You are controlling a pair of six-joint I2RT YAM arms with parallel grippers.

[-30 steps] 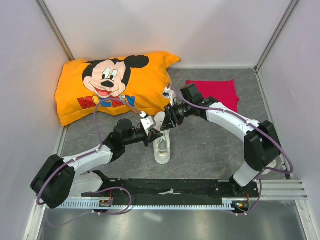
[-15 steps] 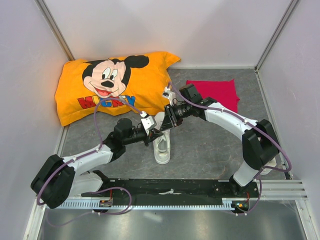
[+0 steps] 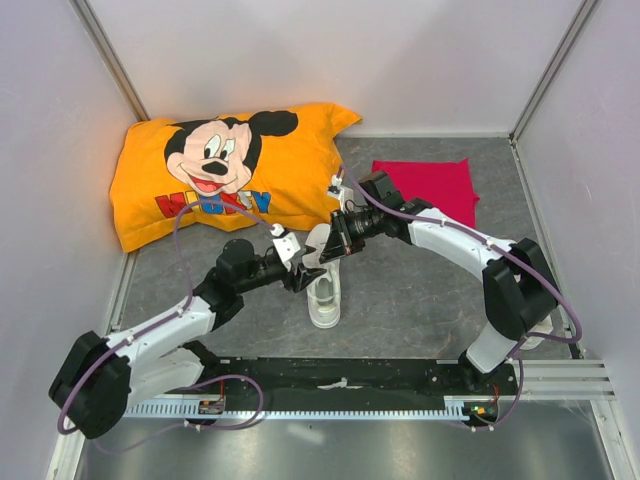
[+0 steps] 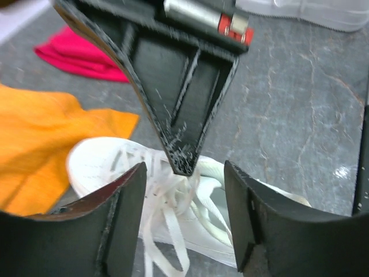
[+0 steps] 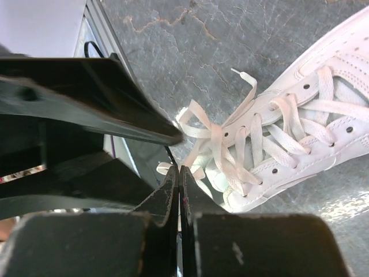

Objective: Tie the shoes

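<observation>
**Left arm shifts over while the right one pinches the laces**

The white shoe (image 3: 323, 292) sits in the middle of the grey table (image 3: 420, 290), just in front of the orange pillow (image 3: 225, 170). It is in the same spot as a second ago. A red cloth (image 3: 428, 185) lies farther back on the right.

The right gripper (image 5: 179, 168) is squeezed tight shut, right over the laces (image 5: 230, 144). A loop of them runs into its tips, so it looks to be pinching them. It has hardly moved from where it was before.

The left gripper (image 3: 302, 274) is spread wide open and has nothing in it. Its two fingers (image 4: 124, 213) stand one on each side of the right gripper's pointy tip, low over the shoe.

The left arm is what changed. Its elbow has swung out toward the near left corner, so the arm looks more stretched out. Its wrist has slid a little to the left.
</observation>
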